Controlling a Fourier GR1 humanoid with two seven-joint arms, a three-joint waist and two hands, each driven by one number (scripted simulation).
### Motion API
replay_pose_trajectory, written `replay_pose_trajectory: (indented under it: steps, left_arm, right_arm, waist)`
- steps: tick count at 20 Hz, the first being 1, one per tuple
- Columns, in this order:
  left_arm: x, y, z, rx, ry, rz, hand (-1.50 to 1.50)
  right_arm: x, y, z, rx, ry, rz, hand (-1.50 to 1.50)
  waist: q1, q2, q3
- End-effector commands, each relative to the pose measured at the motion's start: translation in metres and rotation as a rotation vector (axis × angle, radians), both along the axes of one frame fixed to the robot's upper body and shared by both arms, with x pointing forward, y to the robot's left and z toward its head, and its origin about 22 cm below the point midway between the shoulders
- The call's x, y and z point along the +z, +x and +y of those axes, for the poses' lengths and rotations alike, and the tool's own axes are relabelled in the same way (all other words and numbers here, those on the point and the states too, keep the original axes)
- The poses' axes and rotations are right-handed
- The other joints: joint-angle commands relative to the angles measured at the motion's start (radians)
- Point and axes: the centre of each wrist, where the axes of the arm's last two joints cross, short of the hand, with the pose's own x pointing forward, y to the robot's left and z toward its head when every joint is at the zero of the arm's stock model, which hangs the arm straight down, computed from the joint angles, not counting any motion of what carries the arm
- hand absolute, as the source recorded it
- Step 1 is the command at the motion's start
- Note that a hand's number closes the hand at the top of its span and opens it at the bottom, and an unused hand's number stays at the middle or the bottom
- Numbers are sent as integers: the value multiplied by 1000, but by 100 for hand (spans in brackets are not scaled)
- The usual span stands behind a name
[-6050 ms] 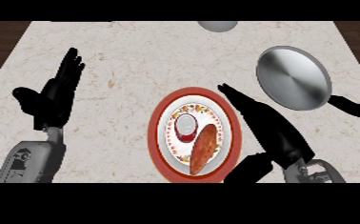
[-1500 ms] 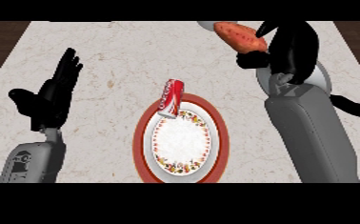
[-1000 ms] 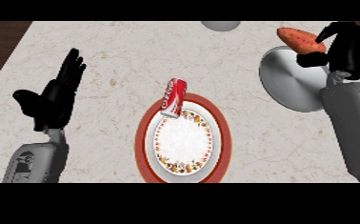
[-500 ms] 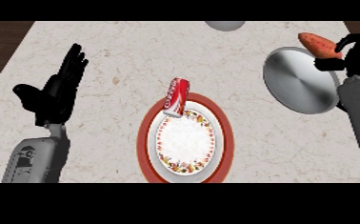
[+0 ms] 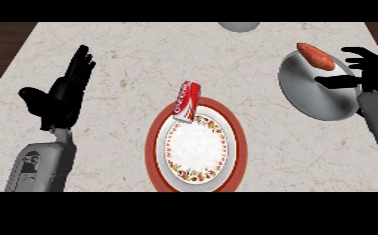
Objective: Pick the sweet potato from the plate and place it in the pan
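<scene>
Right hand (image 5: 359, 74): seen at the right edge of the frame, fingers spread wide, nothing held.
Sweet potato (image 5: 316, 56): seen at the upper rim of the pan (image 5: 325, 101), just left of the fingers.
Left hand (image 5: 60, 95): rested at mid-left, fingers straight and pointed up.
Plate (image 5: 196, 149): set at lower centre on the counter (image 5: 133, 49), a red can (image 5: 187, 101) lying on its upper edge.

Orange-brown sweet potato (image 5: 315, 56) up at 2 o'clock on the shiny grey metal pan (image 5: 319, 95), and both hands, left (image 5: 60, 96) and right (image 5: 356, 74), are flat black. The plate (image 5: 195, 150) at 6 o'clock has a red rim, white middle and a speckled flowery ring. A red can (image 5: 187, 101) with white lettering sits on a beige marbled counter (image 5: 148, 54).
</scene>
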Motion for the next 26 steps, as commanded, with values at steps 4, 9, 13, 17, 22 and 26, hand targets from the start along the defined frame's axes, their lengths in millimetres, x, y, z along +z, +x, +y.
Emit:
replay_pose_trajectory:
  steps: [4,9,13,17,22,26]
  left_arm:
    - [-3,-1,15,17,11,1,0]
    - [-12,-12,12,24,-5,38,0]
    - [-15,1,4,60,-5,36,0]
    - [-8,-22,39,102,5,36,0]
    - [-4,-23,43,113,9,55,0]
    - [-8,-22,39,125,0,59,0]
  right_arm:
    - [-5,-4,-7,13,44,-186,-150]
    - [-17,-17,-9,-49,147,-409,-150]
    - [-27,-31,-14,52,301,-421,-150]
    - [-26,-58,-32,137,359,-470,-150]
    - [-31,-92,-29,215,368,-472,-150]
    - [-27,-137,-28,209,378,-495,-150]
  waist:
    - [-5,-5,-1]
    - [-41,-21,-3]
    - [-67,-27,-6]
    - [-88,-42,-8]
    - [-119,-54,-11]
    - [-122,-46,-11]
